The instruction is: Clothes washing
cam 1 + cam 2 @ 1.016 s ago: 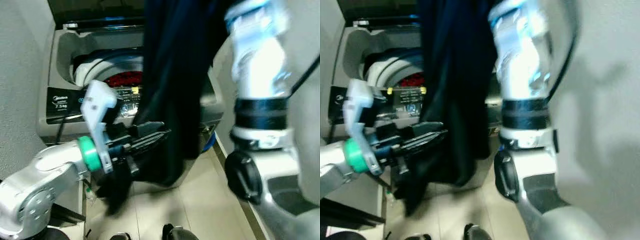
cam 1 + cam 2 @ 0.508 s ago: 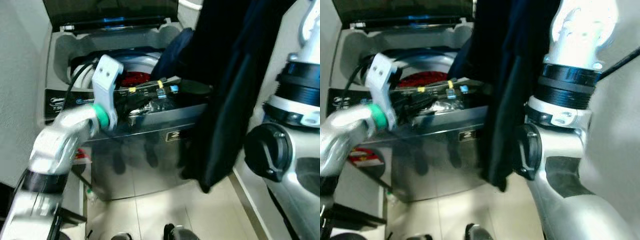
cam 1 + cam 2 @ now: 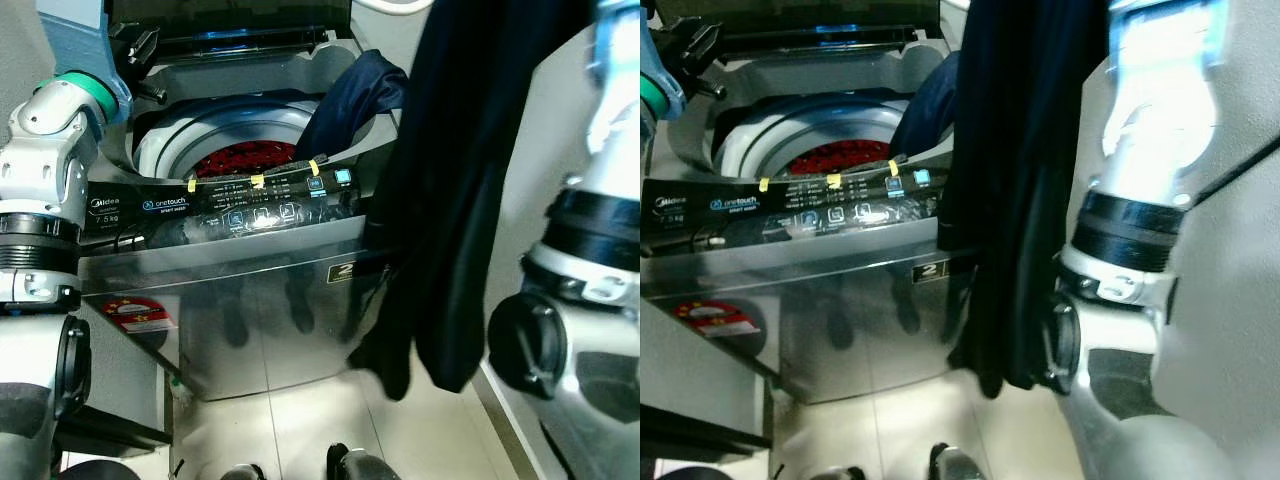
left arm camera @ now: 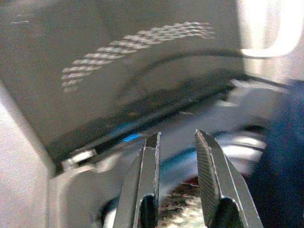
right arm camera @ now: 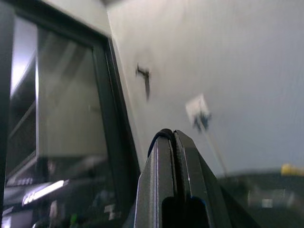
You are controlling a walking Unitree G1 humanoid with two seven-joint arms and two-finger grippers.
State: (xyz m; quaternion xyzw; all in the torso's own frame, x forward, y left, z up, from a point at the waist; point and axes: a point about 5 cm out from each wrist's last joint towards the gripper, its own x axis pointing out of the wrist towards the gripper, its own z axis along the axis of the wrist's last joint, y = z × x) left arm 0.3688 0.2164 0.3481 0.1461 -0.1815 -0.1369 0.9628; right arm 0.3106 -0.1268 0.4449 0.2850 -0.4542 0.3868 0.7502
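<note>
The dark garment (image 3: 455, 190) hangs outside the washing machine (image 3: 250, 290), so it may land on the floor (image 3: 300, 430). The right gripper (image 5: 174, 142) is closed; whether it pinches cloth is unclear. The left gripper (image 4: 175, 142) is slightly apart, empty.

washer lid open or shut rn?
Open. The lid stands tilted up behind the drum opening, and something red shows inside.

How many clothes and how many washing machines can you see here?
Dark clothes: 2, a dark garment hanging down in front of the machine and a blue garment draped over the tub's rim.
Washing machines: 1, the washing machine, lid open.
Total: 3
</note>
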